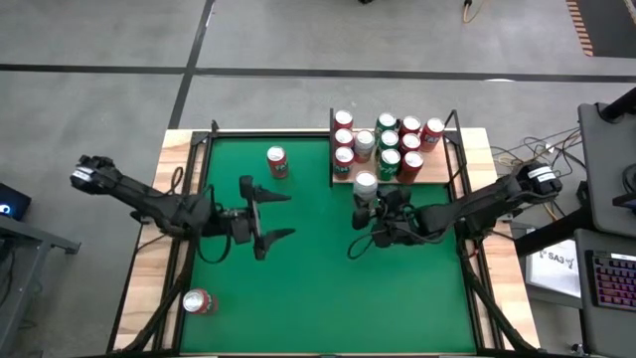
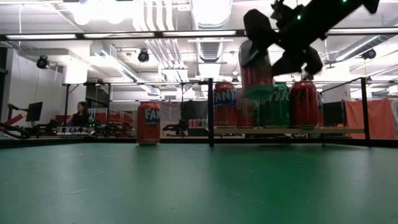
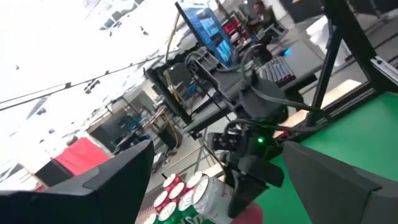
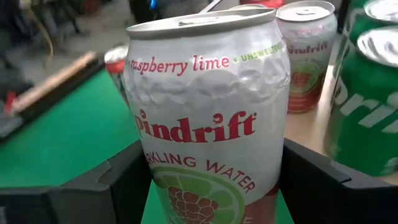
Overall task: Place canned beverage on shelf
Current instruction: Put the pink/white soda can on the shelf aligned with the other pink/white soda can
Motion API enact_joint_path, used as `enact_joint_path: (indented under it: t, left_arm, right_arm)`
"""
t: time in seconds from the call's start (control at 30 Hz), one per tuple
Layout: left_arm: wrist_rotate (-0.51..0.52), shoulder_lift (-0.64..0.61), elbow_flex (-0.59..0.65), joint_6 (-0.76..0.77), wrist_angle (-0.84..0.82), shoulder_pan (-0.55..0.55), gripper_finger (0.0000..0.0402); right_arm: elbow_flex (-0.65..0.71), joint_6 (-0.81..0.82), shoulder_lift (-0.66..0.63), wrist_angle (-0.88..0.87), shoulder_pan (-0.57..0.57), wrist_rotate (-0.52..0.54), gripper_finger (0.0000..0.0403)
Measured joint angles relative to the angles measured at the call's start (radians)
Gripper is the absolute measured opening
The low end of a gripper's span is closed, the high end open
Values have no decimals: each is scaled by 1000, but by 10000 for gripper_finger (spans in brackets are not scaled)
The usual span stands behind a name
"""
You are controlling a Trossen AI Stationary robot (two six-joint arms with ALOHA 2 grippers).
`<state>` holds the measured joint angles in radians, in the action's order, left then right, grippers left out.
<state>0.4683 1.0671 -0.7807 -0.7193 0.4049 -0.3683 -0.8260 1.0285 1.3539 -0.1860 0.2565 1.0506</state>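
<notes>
Spindrift can [image 4: 208, 118] clamped in right jaws, lifted off desk, close before shelf.

Held upright, raspberry-lime label facing wrist camera, in right gripper [image 1: 370, 214]; jaws pressed on both sides of can. Just beyond it, shelf [image 1: 343, 177] at far right of green desk [image 1: 318, 288], crowded with red and green cans [image 1: 391, 144]. Elsewhere: one red can [image 1: 277, 161] upright left of shelf, another [image 1: 198, 302] standing near front left corner. Left gripper [image 1: 270, 214] at mid-desk, jaws spread wide, holding nothing.
</notes>
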Motion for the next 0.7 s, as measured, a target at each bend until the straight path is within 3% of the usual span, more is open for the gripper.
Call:
enact_joint_path:
  t: [0.2, 0.43, 0.7]
  left_arm:
    - [-58, -48, 25, 40, -17, 117, 340]
    - [-58, -108, 61, 38, -55, 217, 340]
    - [-168, -200, 139, 40, -35, 344, 340]
  right_arm:
    - [20, 62, 62, 65, 0, 134, 274]
    - [16, 157, 106, 66, -8, 178, 274]
    - [13, 210, 191, 68, -26, 261, 274]
